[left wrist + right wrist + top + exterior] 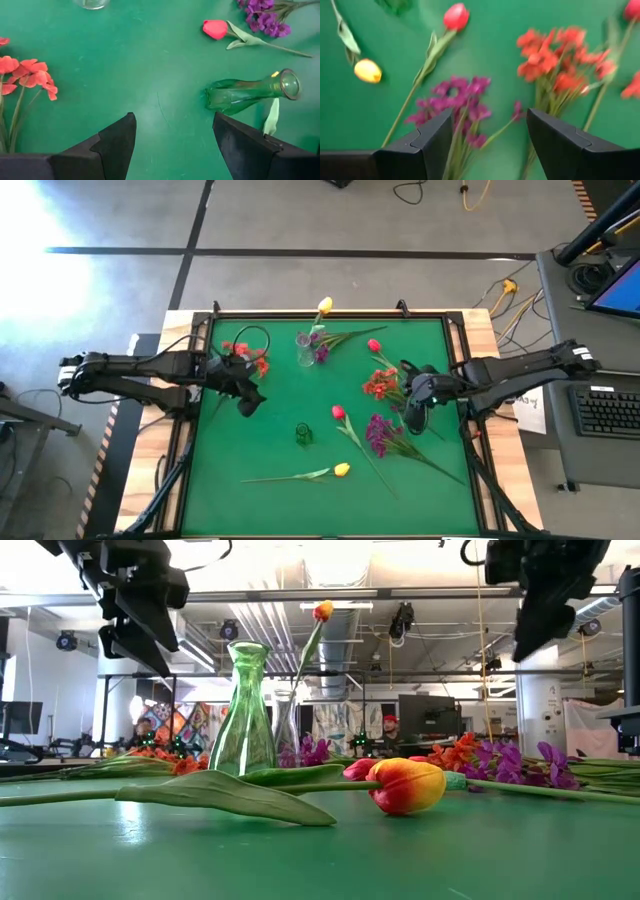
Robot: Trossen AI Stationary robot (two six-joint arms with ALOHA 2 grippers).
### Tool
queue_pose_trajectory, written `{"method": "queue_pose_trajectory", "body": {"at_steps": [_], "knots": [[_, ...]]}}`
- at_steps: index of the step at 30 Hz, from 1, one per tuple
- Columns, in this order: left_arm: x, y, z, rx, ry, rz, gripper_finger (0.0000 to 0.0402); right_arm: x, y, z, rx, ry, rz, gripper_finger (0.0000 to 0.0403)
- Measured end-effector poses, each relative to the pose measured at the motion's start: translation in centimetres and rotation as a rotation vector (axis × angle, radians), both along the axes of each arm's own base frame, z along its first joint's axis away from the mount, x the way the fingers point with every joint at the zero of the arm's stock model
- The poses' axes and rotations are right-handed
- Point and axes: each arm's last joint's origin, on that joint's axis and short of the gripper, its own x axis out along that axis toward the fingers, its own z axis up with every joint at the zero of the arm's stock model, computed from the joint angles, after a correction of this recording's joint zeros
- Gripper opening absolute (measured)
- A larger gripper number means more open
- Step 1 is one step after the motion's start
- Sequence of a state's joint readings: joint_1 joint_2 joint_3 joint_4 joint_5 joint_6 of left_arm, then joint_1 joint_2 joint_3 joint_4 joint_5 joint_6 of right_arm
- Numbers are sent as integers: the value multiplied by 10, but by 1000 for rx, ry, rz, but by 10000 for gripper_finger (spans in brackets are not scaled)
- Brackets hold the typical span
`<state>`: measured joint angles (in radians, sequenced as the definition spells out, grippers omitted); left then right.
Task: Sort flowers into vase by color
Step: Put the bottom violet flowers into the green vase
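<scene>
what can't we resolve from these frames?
- Right wrist view: motion blur; petals of the purple spray and orange-red spray smear together, stem count unclear.
- Low view: both grippers cut off by the top edge; the green vase and yellow tulip block small parts of the flowers behind.
- Left wrist view: clear vase cut by the edge, contents unseen.
- High view: left gripper and right gripper too small to judge finger gap.

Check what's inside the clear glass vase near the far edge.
The clear vase holds a yellow tulip, its stem leaning toward the far edge, and a purple spray lies beside it. How deep the stem sits can't be seen. The green vase looks empty.
</scene>
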<state>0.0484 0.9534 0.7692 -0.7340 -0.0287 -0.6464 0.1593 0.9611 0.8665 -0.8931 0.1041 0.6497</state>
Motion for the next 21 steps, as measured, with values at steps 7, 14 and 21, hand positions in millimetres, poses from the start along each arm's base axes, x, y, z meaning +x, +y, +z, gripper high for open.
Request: {"method": "queue_pose_trajectory", "body": {"at_steps": [7, 14, 21], "knots": [[0, -1, 0, 35, 3, 8, 252, 5, 5, -11, 152, 99, -32, 243], [0, 0, 0, 79, 5, 42, 252, 12, 9, -24, 159, 199, -21, 273], [0, -1, 0, 64, 3, 56, 252, 17, 27, -37, 155, 282, 48, 294]]}}
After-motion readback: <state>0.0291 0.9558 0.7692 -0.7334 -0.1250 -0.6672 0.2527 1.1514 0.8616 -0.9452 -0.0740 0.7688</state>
